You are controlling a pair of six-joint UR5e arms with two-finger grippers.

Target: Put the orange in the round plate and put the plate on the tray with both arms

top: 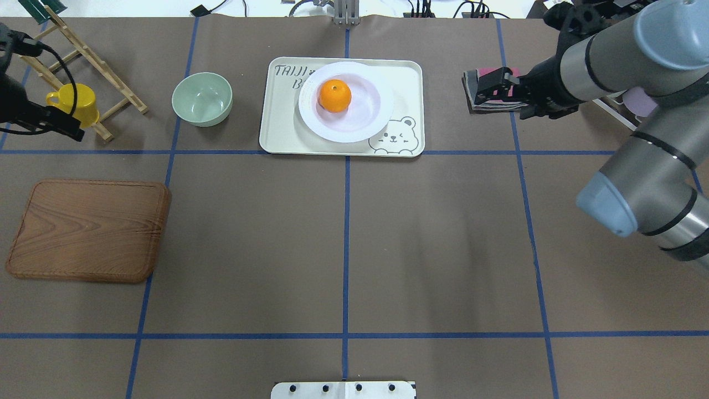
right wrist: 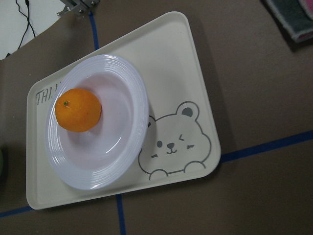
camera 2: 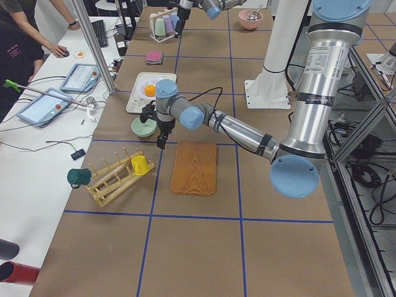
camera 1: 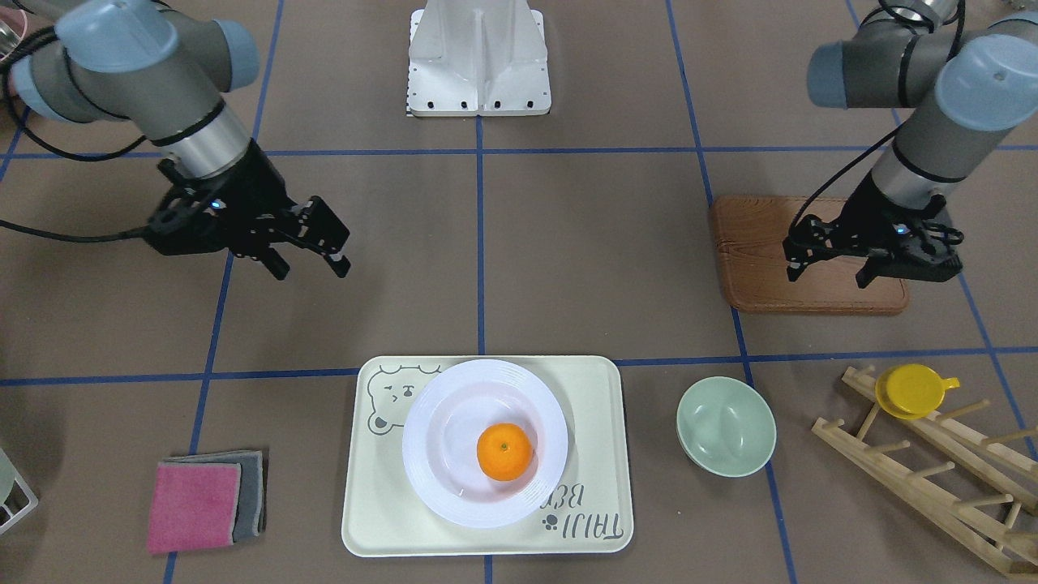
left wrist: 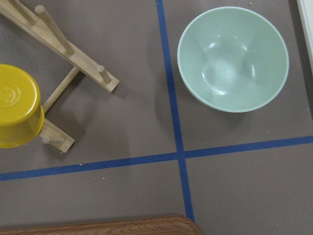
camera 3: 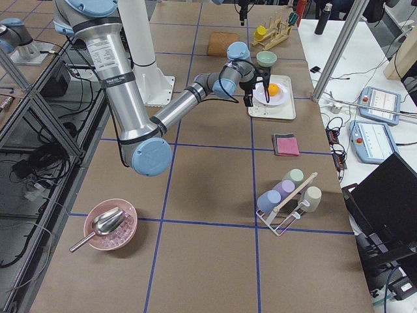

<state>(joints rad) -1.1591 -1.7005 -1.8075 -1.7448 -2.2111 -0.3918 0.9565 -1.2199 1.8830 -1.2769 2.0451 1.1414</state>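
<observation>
- Both pincers hang empty with jaws spread wide: my right pincer [camera 1: 310, 266] and my left pincer [camera 1: 827, 274].
- My left pincer hovers near the wooden board [camera 1: 754, 268].
- The orange [camera 1: 504, 451] sits in the round plate [camera 1: 422, 422], off its centre.
- That plate rests on the tray [camera 1: 373, 503], well apart from both pincers, farther from my base.

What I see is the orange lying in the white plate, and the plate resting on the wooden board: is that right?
No. The orange lies in the white plate, but the plate rests on the cream tray, not the wooden board; see the overhead view.
</observation>
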